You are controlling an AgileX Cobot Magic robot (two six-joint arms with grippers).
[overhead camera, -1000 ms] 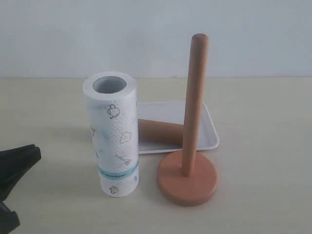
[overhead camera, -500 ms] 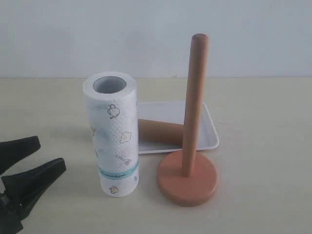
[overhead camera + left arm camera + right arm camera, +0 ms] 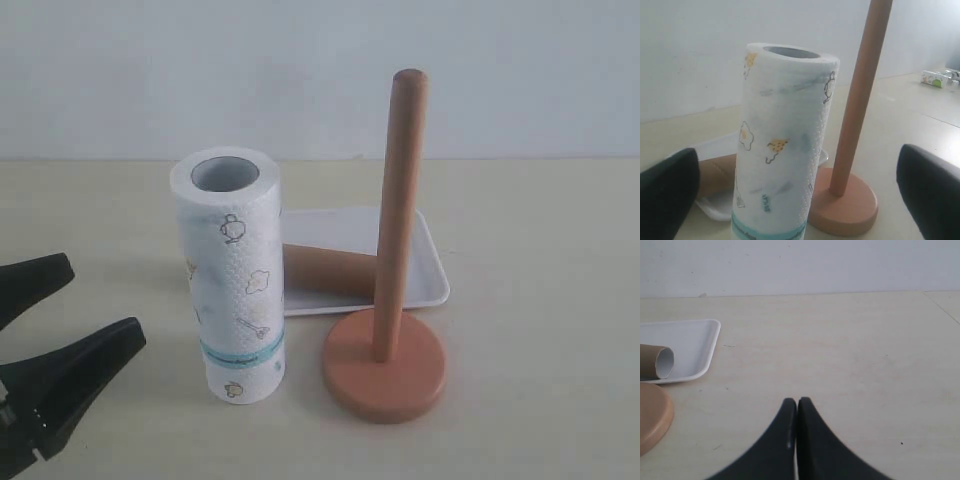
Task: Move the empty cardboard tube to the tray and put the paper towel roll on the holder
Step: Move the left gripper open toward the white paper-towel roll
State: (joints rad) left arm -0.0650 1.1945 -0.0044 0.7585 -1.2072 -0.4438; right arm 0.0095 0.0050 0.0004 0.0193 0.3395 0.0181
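From the outside camera, the left claw point(image 3: 105, 302) is wide open and holds nothing. The paper towel roll point(image 3: 232, 275) stands up straight just in front of its tips and does not touch them. The holder point(image 3: 398, 230) stands past the roll, on the side away from the claw, with its pole bare. The white tray point(image 3: 432, 262) lies behind the roll and the holder, farther from the claw. The brown cardboard tube point(image 3: 330, 270) lies on its side in the tray.

From the left claw's own camera, one black finger point(image 3: 667, 195) shows at each side. The roll stands ahead of the claw, in line with the gap. The holder is just beyond it, and a bit of the tube and tray peeks out behind.

From the right claw's camera, the right claw point(image 3: 792, 401) is shut tight with nothing in it. It is over the bare table point(image 3: 850, 355). The tray, the tube's open end and the edge of the holder's round base are off to one side, well apart from it.
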